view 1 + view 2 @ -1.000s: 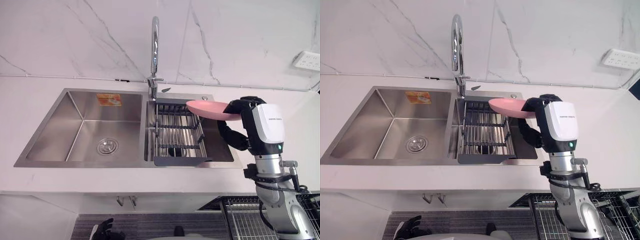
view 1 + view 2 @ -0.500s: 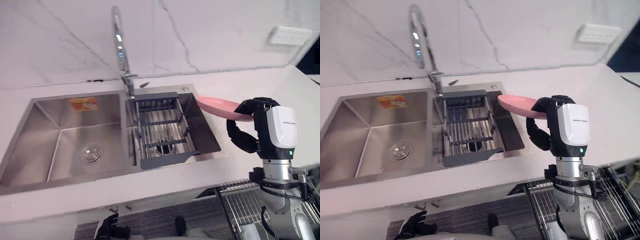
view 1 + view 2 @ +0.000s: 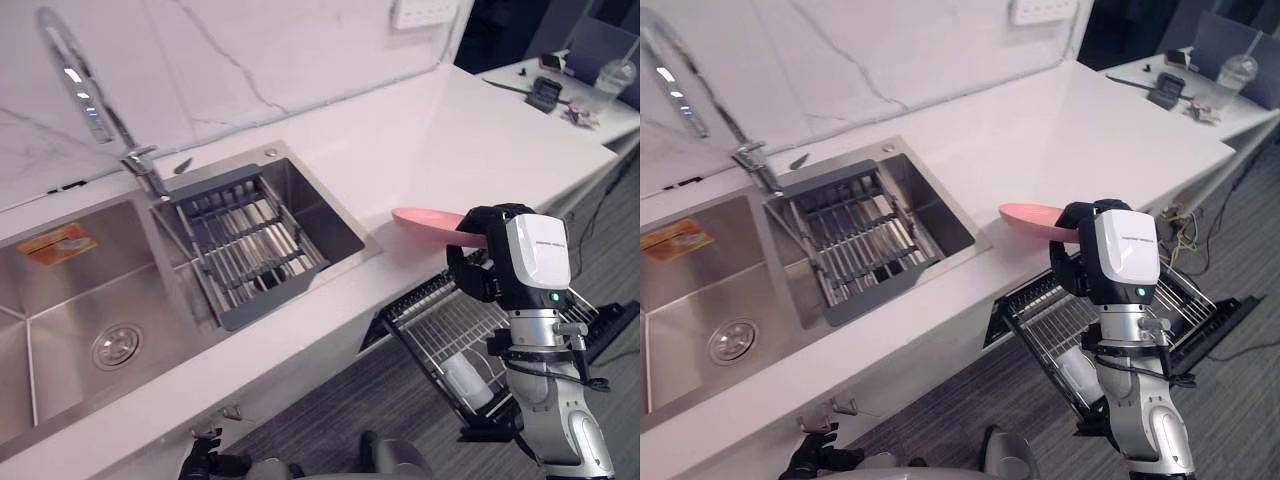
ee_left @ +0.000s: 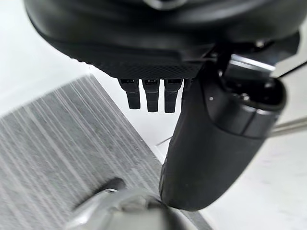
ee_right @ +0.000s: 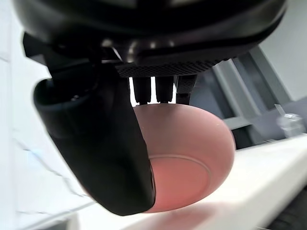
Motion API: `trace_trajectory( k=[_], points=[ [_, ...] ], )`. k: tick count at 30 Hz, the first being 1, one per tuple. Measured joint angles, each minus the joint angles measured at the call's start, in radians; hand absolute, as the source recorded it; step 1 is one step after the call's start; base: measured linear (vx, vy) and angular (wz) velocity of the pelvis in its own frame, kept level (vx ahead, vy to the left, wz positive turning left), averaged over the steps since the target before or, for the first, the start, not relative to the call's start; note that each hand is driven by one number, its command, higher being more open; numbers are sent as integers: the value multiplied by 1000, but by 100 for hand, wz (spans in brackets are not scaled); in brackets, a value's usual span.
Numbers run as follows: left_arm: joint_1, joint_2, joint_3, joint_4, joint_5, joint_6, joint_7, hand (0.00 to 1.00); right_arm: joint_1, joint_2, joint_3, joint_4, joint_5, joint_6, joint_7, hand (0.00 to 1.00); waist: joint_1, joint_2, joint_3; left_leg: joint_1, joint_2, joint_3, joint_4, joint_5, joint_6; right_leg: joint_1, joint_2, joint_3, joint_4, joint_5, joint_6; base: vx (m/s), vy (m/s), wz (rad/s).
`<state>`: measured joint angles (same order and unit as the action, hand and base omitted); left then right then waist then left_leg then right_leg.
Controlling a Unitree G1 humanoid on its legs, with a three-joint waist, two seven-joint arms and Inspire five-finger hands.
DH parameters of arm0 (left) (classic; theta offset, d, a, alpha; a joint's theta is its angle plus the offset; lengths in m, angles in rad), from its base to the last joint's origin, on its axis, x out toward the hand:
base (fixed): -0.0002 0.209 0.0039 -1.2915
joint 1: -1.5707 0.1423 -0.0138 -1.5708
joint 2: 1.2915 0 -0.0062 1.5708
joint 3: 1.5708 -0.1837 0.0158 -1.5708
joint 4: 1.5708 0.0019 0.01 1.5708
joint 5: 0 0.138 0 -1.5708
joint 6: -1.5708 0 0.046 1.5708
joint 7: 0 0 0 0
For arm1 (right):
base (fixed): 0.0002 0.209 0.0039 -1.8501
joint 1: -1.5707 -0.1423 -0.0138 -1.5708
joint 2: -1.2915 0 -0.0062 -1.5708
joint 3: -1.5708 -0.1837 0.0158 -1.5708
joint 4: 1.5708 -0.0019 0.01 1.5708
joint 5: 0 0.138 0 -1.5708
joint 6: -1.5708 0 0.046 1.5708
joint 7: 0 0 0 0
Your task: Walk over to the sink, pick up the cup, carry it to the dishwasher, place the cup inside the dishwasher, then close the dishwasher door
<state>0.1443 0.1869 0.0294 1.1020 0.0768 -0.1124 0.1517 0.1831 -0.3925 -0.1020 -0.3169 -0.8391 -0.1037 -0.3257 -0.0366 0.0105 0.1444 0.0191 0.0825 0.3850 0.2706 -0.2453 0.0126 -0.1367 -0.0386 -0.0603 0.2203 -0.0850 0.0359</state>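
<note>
A pink shallow plate is what my right hand holds, not a cup; the thumb presses on its underside with the fingers curled over the rim. The plate hangs level over the white counter near its front edge, not yet above the pulled-out dishwasher rack. The dishwasher door lies open below. A clear cup-like thing sits in the rack. My left hand hangs low by the cabinet front, fingers straight and holding nothing.
The steel double sink lies to the left, with a dark drain rack in its right basin and a tall faucet behind. A far table at the right carries a lidded cup and small items. Grey floor below.
The camera has swung right, so the sink slid left in the picture. My right hand carried the pink plate from over the sink's right basin to over the counter near its front edge, short of the dishwasher rack.
</note>
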Motion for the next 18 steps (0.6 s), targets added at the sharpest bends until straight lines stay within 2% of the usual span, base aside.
trace_trajectory(
  k=[4,8,13,18],
  points=[
    [31,-9,-1,7,0,3,-2,90,66,4,-60,-4,-9,5,1,30,-8,2,-13,17,-9,-5,-63,33,-2,30,26,47,-107,76,1,56,-28,-47],
    [45,-19,-11,16,2,8,-6,90,114,4,-107,-4,-9,15,2,30,-15,5,-16,69,-25,-15,-97,44,-5,86,20,48,-150,91,13,9,51,1],
    [59,-21,-39,14,23,-1,-8,90,144,3,-113,-4,-9,5,2,30,-18,9,-28,78,-43,-16,-104,51,-4,129,10,55,-244,147,19,-71,30,-2],
    [67,-40,-48,14,23,-8,-8,90,151,0,-176,0,-6,2,2,30,-33,40,-28,67,-62,-21,-122,55,-2,133,-5,58,-297,180,17,-96,11,-4]
  ],
)
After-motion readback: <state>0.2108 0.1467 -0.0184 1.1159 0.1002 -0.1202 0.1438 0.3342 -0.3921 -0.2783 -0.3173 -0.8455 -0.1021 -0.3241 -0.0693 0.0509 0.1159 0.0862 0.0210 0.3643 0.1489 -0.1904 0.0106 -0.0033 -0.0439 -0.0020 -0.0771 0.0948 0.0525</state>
